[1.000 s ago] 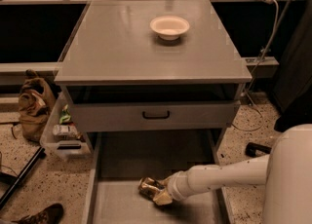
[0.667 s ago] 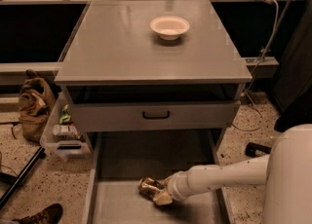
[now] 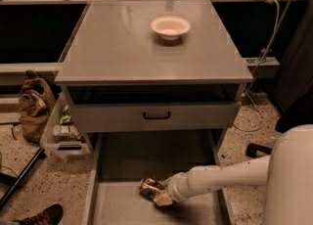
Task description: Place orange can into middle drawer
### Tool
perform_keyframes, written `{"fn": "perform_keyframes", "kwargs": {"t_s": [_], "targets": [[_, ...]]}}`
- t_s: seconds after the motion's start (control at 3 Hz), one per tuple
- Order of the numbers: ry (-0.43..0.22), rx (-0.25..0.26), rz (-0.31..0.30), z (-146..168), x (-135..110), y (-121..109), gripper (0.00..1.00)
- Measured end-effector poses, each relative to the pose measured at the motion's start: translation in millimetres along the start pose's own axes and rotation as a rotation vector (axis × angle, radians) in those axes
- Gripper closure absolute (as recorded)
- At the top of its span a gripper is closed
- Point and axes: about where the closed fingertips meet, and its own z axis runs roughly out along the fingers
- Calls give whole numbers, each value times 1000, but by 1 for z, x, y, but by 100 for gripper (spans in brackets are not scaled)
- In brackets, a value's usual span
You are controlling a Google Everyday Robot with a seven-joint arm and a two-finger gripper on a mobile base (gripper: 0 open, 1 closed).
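The orange can (image 3: 148,187), mottled orange-gold and shiny, lies tilted low over the floor of the open middle drawer (image 3: 127,160), near its front centre. My gripper (image 3: 157,193) reaches in from the right on the white arm (image 3: 220,177) and is opening at the can, with one pale finger (image 3: 163,200) showing below it. I cannot tell whether the can rests on the drawer floor or hangs just above it.
Above the drawer is a grey drawer front with a small black handle (image 3: 156,116). A white bowl (image 3: 170,26) stands on the cabinet top (image 3: 122,48). A brown bag (image 3: 34,106) and a clear bin (image 3: 61,136) stand on the floor at left. A shoe (image 3: 41,215) is at bottom left.
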Motion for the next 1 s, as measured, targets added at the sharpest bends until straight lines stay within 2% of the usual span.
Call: {"fn": "perform_keyframes", "kwargs": {"t_s": [0.33,0.67,1.0], "targets": [[0,0,0,0,0,0,10],[0,0,0,0,0,0,0],[0,0,0,0,0,0,0]]}}
